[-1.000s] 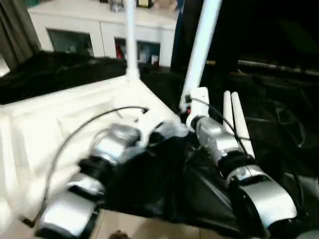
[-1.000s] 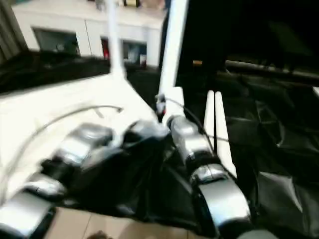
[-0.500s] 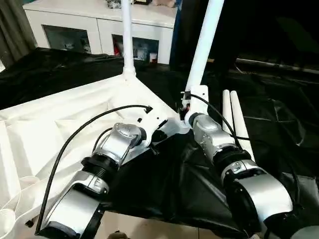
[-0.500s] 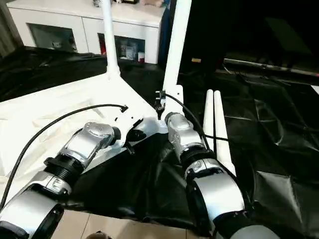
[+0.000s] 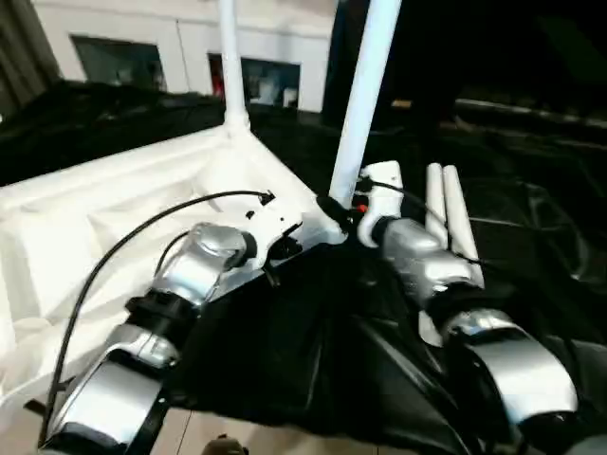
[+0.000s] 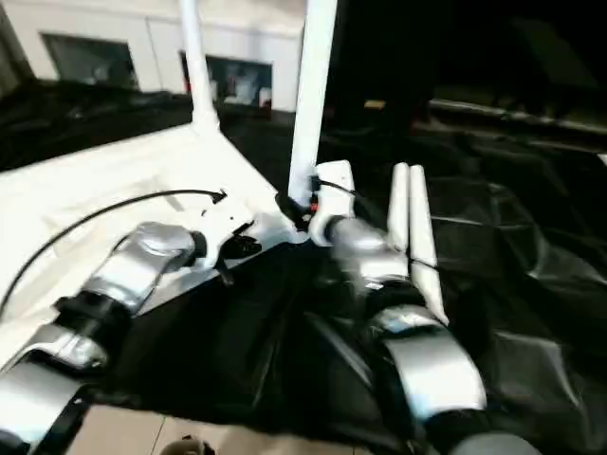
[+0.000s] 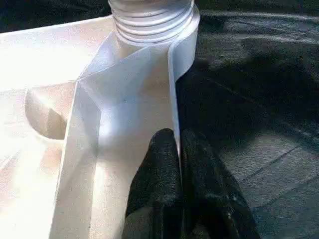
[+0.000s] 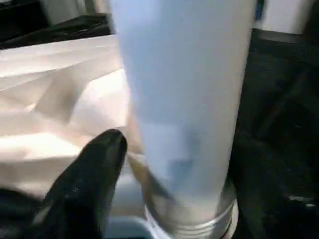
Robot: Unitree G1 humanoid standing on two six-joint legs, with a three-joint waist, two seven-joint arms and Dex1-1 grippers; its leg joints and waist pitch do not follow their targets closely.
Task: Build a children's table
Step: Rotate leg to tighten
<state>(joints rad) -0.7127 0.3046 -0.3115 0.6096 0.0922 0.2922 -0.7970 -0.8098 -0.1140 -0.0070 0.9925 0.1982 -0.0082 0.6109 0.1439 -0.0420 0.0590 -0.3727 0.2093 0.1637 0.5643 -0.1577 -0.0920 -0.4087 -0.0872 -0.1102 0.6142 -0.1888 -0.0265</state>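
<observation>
In the left eye view we see the children's table (image 5: 104, 227) lying upside down on a black sheet (image 5: 285, 351), its ribbed underside facing up. One white leg (image 5: 230, 66) stands upright in the far corner socket, and a second leg (image 5: 363, 100) stands in the near corner socket, leaning slightly. Two more spare legs (image 5: 446, 213) lie side by side on the sheet, just beside our right forearm. Our left pincer (image 5: 285, 248) rests at the table's rim near that corner; our right pincer (image 5: 343, 216) sits at the base of the second leg. A white cabinet (image 5: 180, 52) with glass doors stands behind.

The right eye view gives the same layout.

In the left wrist view, our left pincer's black fingers (image 7: 164, 169) are pressed together, with the thin upright rim wall of the table top between them, below the threaded corner socket (image 7: 149, 20).

In the right wrist view, the second leg fills the middle, its ringed base seated in the socket. One black finger (image 8: 89, 169) stands apart beside it; we cannot tell how wide this pincer stands.
</observation>
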